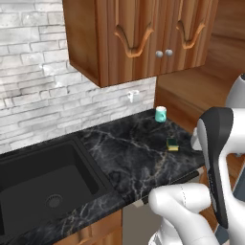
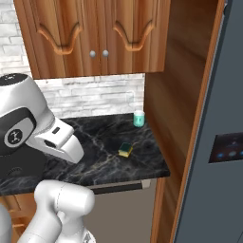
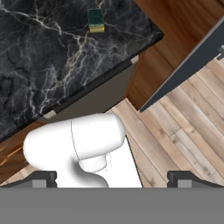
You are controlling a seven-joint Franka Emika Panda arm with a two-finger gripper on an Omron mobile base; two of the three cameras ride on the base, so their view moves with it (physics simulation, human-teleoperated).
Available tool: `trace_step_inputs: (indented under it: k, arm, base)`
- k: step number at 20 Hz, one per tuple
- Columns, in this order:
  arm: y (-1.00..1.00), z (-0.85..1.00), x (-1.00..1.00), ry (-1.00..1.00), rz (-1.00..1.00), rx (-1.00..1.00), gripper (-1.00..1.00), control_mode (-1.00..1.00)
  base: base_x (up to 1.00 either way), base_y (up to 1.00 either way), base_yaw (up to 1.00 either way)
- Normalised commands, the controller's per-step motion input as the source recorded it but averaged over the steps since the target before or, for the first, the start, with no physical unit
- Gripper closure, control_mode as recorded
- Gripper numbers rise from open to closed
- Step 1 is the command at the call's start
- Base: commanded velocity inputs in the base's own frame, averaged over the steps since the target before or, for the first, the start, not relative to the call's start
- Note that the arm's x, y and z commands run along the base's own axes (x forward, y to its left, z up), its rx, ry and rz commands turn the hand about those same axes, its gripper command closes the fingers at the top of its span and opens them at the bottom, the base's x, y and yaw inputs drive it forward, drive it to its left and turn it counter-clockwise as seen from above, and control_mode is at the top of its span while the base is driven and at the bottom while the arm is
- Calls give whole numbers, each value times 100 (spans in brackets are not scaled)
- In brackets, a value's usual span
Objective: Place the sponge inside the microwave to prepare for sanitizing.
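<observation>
Your sponge [image 2: 125, 149] lies flat on the black worktop [image 1: 129, 153], about midway from front to back, well apart from the teal cup [image 2: 138, 118]. Your pincer [image 3: 112, 179] sits spread and empty, far off. Come in shallow and you'll likely nudge the sponge across the worktop.

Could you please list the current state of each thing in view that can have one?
sponge: lying flat on the counter, green scrub side up, not held.
teal cup: upright near the back wall, apart from the sponge.
cabinet doors: shut.
sink: no water in it.
tool: open, holding nothing, well short of the sponge.
</observation>
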Motion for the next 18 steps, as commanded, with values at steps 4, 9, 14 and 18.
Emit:
trace_step_inputs:
  k: [4,9,14,18]
  arm:
    - [0,0,0,0,0,0,-100,100]
    - [0,0,0,0,0,0,-100,100]
    - [0,0,0,0,0,0,-100,100]
    - [0,0,0,0,0,0,-100,100]
  base:
    - [3,0,0]
    - [17,0,1]
    - [48,-18,2]
    - [35,-43,1]
